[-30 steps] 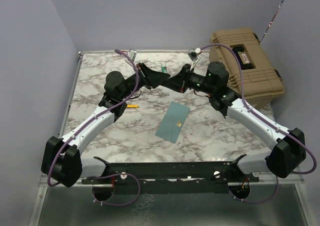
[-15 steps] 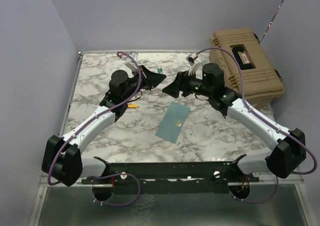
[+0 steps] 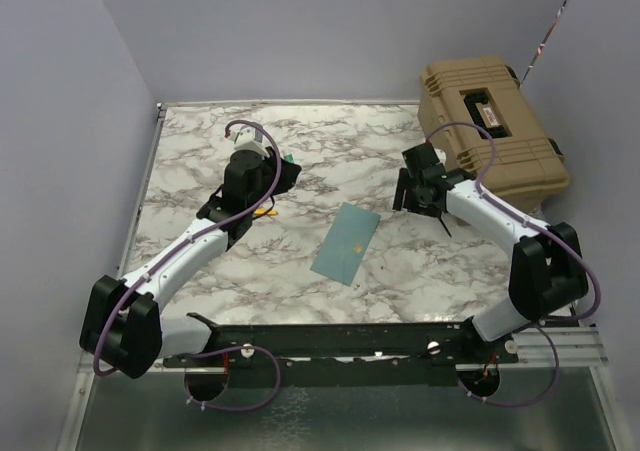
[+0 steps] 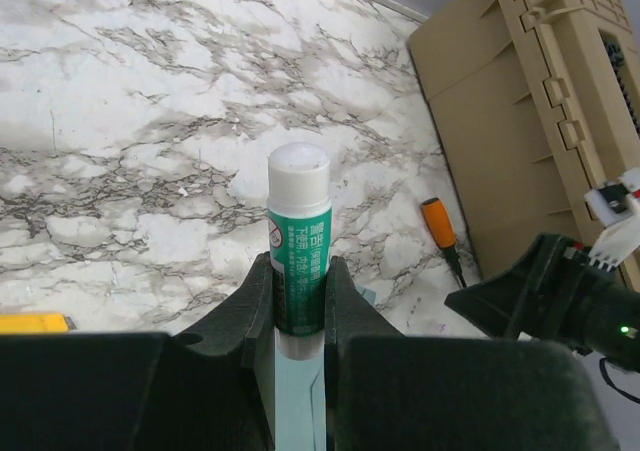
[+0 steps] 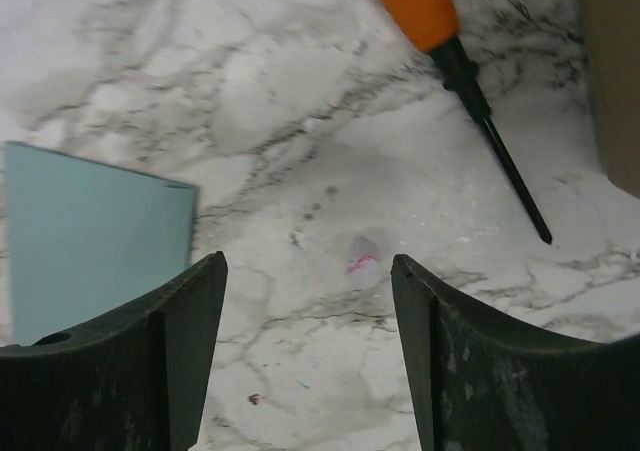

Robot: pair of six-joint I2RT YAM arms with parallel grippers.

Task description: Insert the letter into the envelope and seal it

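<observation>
Since earlier, L tool (image 4: 298, 276) and R tool (image 5: 308, 271) swung apart. L clamps glue stick (image 4: 299, 233); R wide, empty. Flat on tabletop (image 3: 250, 263), envelope (image 3: 346, 243) runs near-left to far-right btw them, R tool nearer; letter unseen.

The envelope (image 3: 346, 243) is matt paper, the table (image 3: 330, 151) smooth marble-look (glue stick (image 4: 299, 241): glossy plastic)

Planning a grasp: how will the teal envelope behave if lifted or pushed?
The envelope lies flat on the marble table, so pinching an edge looks hard. Thin paper, it would likely droop from one corner. Pushed, it probably slides.
</observation>
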